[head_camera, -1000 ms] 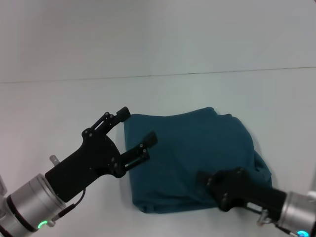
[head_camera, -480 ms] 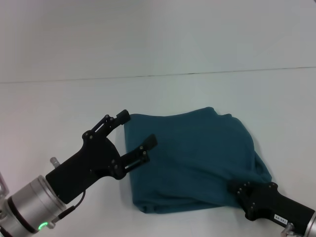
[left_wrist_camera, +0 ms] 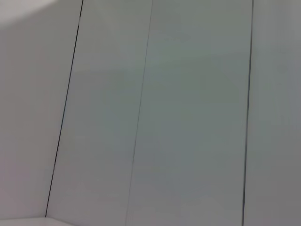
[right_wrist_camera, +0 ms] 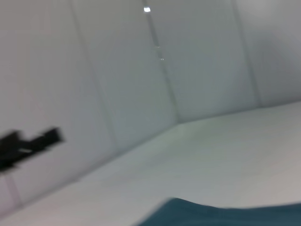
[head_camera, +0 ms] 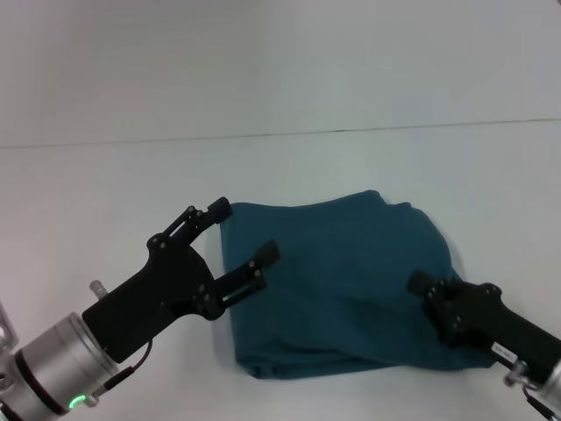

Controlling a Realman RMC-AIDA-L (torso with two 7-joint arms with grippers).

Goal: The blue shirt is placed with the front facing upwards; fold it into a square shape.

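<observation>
On the white table (head_camera: 105,184) lies the blue shirt (head_camera: 342,272), folded into a rough, lumpy square with no letters showing. A pale wall (head_camera: 280,61) stands behind the table. The left gripper (head_camera: 244,231) hangs over the shirt's left edge with its two fingers spread wide, holding nothing. The right gripper (head_camera: 429,294) sits over the shirt's right side and hides some cloth there; its fingers are closed, most likely on the cloth. The right wrist view shows a bit of the shirt's edge and the left gripper far off.
</observation>
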